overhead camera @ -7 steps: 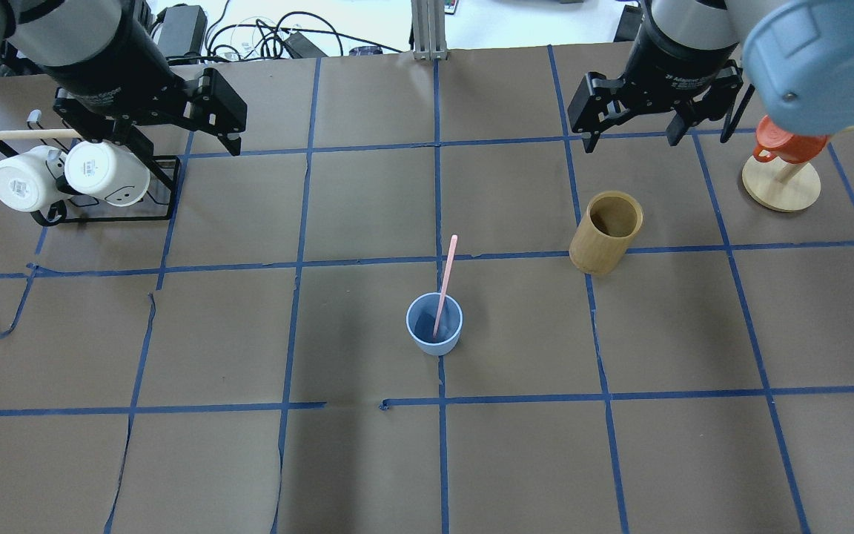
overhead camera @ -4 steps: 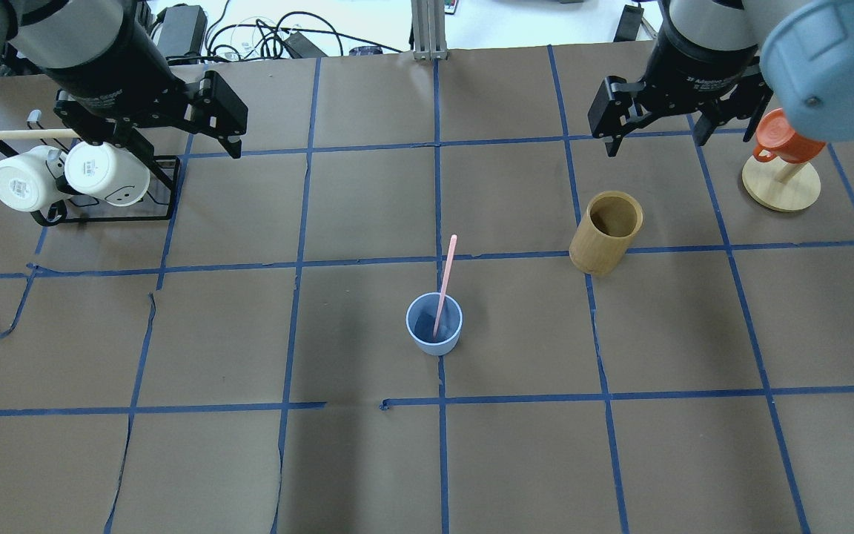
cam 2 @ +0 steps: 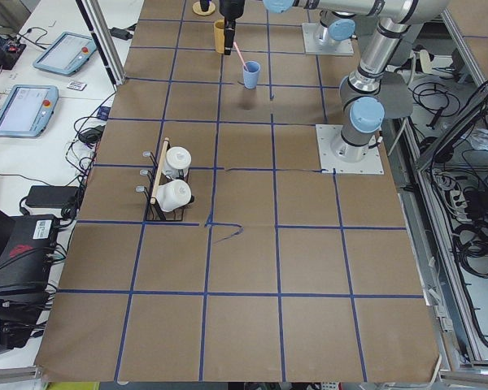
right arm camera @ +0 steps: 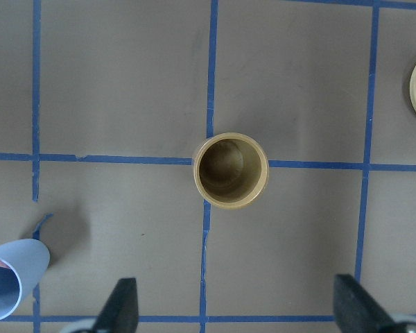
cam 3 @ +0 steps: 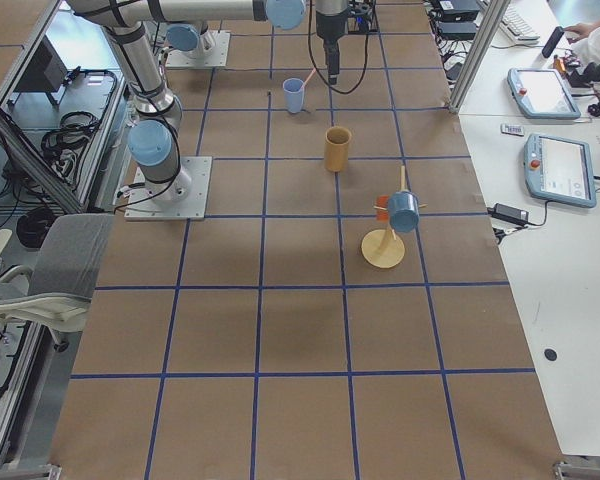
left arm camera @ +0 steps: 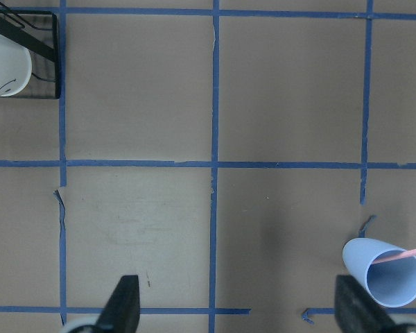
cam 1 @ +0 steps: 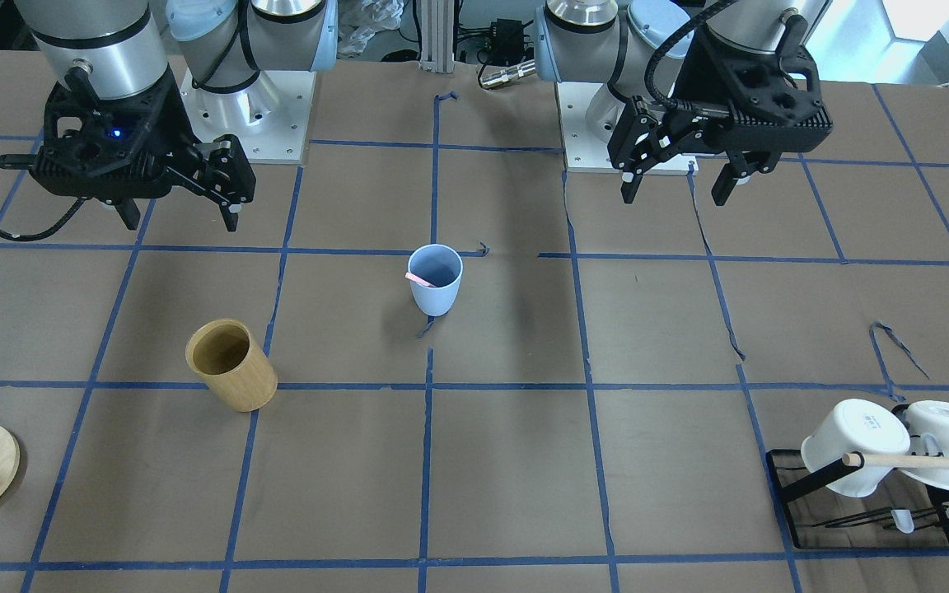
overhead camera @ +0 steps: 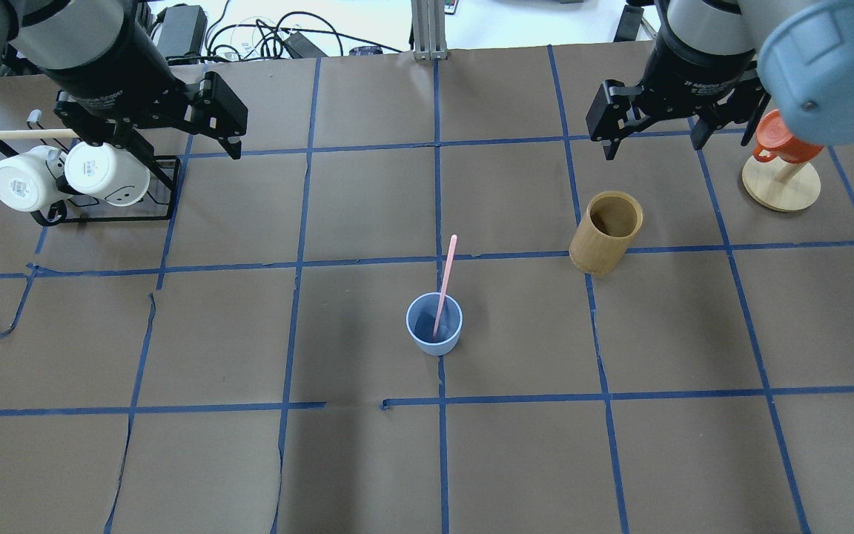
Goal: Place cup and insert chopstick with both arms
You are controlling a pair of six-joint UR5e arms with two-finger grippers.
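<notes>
The light-blue cup [overhead camera: 434, 324] stands upright near the table's middle, also in the front-facing view [cam 1: 435, 278]. A pale-pink chopstick [overhead camera: 445, 285] stands in it, leaning on its rim and sticking out toward the far side. My left gripper [overhead camera: 175, 148] is open and empty, hovering high at the far left by the mug rack. Its wrist view shows the cup [left arm camera: 385, 270] at the lower right. My right gripper [overhead camera: 653, 144] is open and empty, high at the far right, beyond the bamboo cylinder. Its wrist view shows the cup's edge [right arm camera: 10, 277] at the lower left.
A tan bamboo cylinder [overhead camera: 608, 232] stands to the right of the cup and farther back. A black rack holds two white mugs [overhead camera: 104, 172] and a long wooden rod at the far left. A round wooden stand [overhead camera: 780, 185] with an orange cup is at the far right.
My right gripper has shifted a little to the right, staying open. The left gripper, the cup and the chopstick have not moved.
</notes>
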